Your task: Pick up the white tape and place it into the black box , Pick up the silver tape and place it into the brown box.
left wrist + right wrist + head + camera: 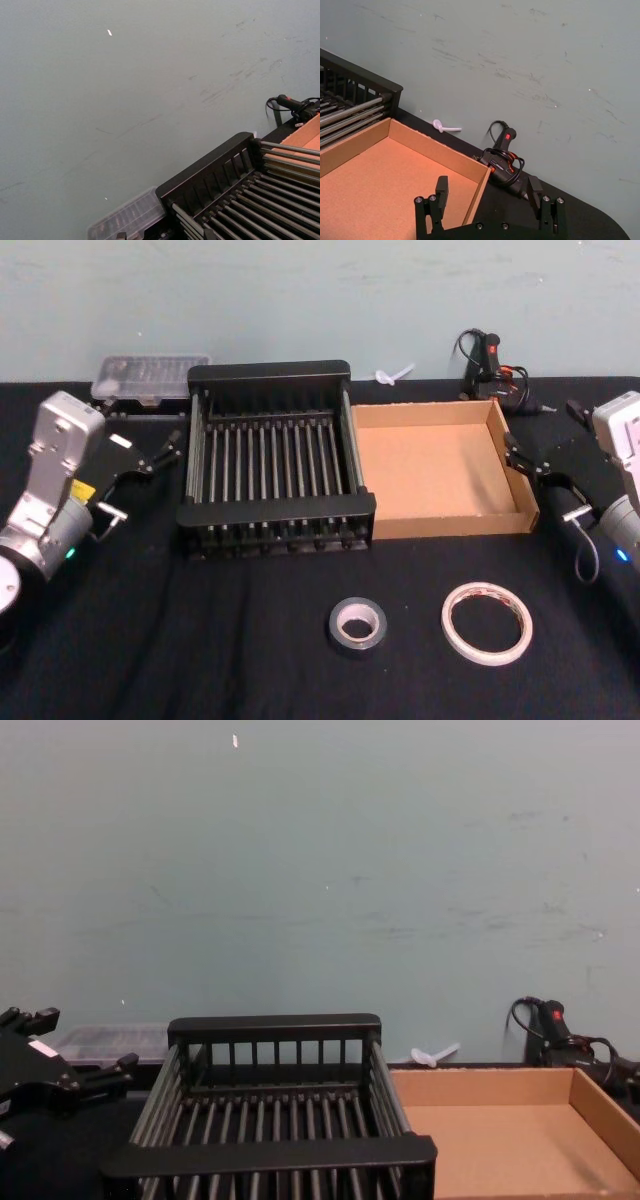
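Observation:
The white tape (487,623) lies flat on the black cloth at the front right, a thin wide ring with red print inside. The silver tape (358,626), a small thick grey roll, lies left of it. Behind them stand the black box (275,511) and, touching its right side, the brown box (440,475), both holding nothing. My left gripper (163,452) hovers open just left of the black box (270,1155). My right gripper (522,458) hovers open at the brown box's right wall (477,192), with nothing between its fingers (441,187).
A clear plastic case (150,378) lies behind the black box at the back left. A black and red glue gun (490,365) with its cord and a small white plastic piece (395,373) sit by the wall at the back right.

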`<control>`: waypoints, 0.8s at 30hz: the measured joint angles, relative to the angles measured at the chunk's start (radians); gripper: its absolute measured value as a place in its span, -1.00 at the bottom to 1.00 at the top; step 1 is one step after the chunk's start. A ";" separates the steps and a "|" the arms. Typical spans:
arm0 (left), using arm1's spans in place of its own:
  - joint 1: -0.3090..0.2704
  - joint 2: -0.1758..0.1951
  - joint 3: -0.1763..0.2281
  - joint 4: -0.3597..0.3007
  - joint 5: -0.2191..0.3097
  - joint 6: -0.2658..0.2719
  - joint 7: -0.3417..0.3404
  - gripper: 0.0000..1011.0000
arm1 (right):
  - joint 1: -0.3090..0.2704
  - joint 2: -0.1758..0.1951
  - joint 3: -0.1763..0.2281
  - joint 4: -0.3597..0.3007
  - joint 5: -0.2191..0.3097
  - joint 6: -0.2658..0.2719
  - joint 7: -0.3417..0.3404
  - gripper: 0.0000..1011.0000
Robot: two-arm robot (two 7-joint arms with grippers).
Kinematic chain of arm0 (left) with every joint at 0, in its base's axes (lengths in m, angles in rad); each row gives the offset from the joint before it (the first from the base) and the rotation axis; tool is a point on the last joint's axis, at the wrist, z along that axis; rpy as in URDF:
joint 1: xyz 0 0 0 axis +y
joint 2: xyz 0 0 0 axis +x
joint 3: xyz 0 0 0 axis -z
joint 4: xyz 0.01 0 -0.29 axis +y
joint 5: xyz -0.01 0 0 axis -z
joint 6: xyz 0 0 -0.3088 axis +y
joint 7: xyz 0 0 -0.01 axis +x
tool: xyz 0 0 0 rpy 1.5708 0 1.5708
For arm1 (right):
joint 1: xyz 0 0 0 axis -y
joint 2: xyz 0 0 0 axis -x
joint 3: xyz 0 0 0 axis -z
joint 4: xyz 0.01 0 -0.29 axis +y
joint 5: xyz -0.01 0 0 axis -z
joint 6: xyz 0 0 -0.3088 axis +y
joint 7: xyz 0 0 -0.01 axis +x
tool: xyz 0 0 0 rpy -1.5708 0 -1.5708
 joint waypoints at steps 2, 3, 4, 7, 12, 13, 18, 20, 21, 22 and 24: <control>0.000 0.000 0.000 0.000 0.000 0.000 0.000 0.98 | 0.000 0.000 0.000 0.000 0.000 0.000 0.000 0.98; 0.000 0.000 0.000 0.000 0.000 0.000 0.000 0.98 | 0.000 0.000 0.000 0.000 0.000 0.000 0.000 0.98; 0.000 0.000 0.000 0.000 0.000 0.000 0.000 0.98 | 0.000 0.000 0.000 0.000 0.000 0.000 0.000 0.98; 0.000 0.000 0.000 0.000 0.000 0.000 0.000 0.98 | 0.000 0.000 0.000 0.000 0.000 0.000 0.000 0.98; 0.000 0.000 0.000 0.000 0.000 0.000 0.000 0.98 | 0.000 0.000 0.000 0.000 0.000 0.000 0.000 0.98; 0.000 0.000 0.000 0.000 0.000 0.000 0.000 0.98 | 0.000 0.000 0.000 0.000 0.000 0.000 0.000 0.98; 0.000 0.000 0.000 0.000 0.000 0.000 0.000 0.98 | 0.000 0.000 0.000 0.000 0.000 0.000 0.000 0.98; 0.000 0.000 0.000 0.000 0.000 0.000 0.000 0.98 | 0.000 0.000 0.000 0.000 0.000 0.000 0.000 0.98; 0.000 0.000 0.000 0.000 0.000 0.000 0.000 0.98 | 0.000 0.000 0.000 0.000 0.000 0.000 0.000 0.98; 0.000 0.000 0.000 0.000 0.000 0.000 0.000 0.98 | 0.000 0.000 0.000 0.000 0.000 0.000 0.000 0.98; 0.000 0.000 0.000 0.000 0.000 0.000 0.000 0.98 | 0.000 0.000 0.000 0.000 0.000 0.000 0.000 0.98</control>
